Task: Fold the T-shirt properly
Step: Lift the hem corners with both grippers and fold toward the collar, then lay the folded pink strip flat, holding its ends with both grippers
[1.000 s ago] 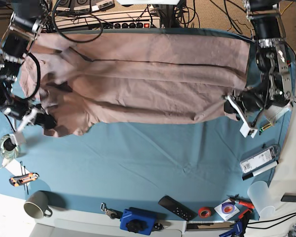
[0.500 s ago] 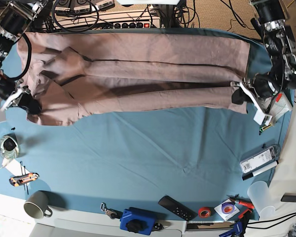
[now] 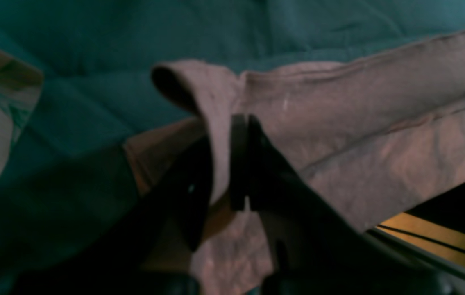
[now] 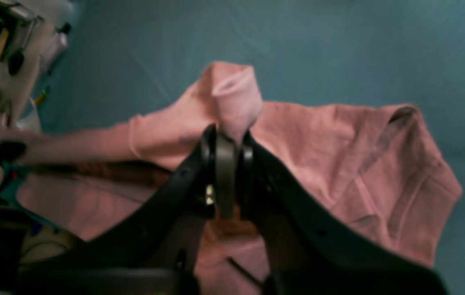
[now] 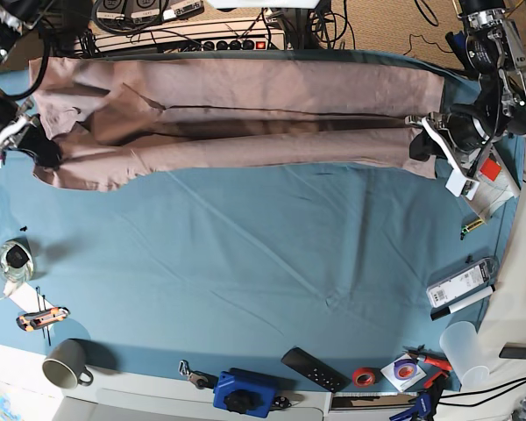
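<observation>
Both fingers pinching T-shirt point(image 5: 245, 114) edge; left fingers point(image 3: 220, 159), right fingers point(image 4: 226, 164) blurred, tips cloth-hidden.

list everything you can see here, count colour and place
T-shirt: 1, pinkish-brown, far side of the table, near edge lifted at both ends
tablecloth: 1, teal-blue, covering the table
mug: 1, grey, near corner by the right arm's side
cup: 1, clear plastic, near corner on the other side
remote: 1, black, near edge
tape roll: 1, red, near edge beside the remote
blue device: 1, blue with black knob, near edge
power strip: 1, pale, behind the table
left gripper: 1, black, shut on the T-shirt's edge
right gripper: 1, black, shut on the T-shirt's edge
</observation>
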Robot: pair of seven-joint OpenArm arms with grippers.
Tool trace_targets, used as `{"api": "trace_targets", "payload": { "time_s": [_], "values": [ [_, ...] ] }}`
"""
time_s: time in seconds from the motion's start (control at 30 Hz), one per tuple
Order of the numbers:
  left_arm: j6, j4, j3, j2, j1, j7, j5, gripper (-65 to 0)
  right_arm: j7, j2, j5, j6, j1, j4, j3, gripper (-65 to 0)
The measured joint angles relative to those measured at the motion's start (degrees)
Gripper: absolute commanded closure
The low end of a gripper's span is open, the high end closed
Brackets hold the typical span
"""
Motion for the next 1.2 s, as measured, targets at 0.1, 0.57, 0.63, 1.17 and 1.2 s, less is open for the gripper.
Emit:
{"api": "trace_targets", "payload": {
  "time_s": [0.1,0.57,0.63,1.17,1.2],
  "values": [
    [0.02,0.00,0.00,0.00,0.11,0.02,0.20,0.0,0.02,-0.68,1.36,0.02,-2.67,2.51,1.22,0.0],
    [0.00,0.00,0.00,0.02,0.57,0.09,0.22,0.0,0.26,-2.69,-1.57,0.02,-12.76,3.43,1.27,0.0],
    [0.00,0.00,0.00,0.00,0.87,0.24,0.26,0.0,0.28,-4.39,-2.71,0.02,-13.55,3.43,1.27,0.0],
    [0.02,0.02,0.00,0.00,3.13,0.00,2.51,-27.0,0.24,-7.61,-5.51,0.02,-13.66,3.43,1.27,-6.2],
    [0.02,0.02,0.00,0.00,3.17,0.00,2.47,-32.3,0.24,-7.61,-5.53,0.02,-13.66,3.43,1.27,-10.3]
  ]
}}
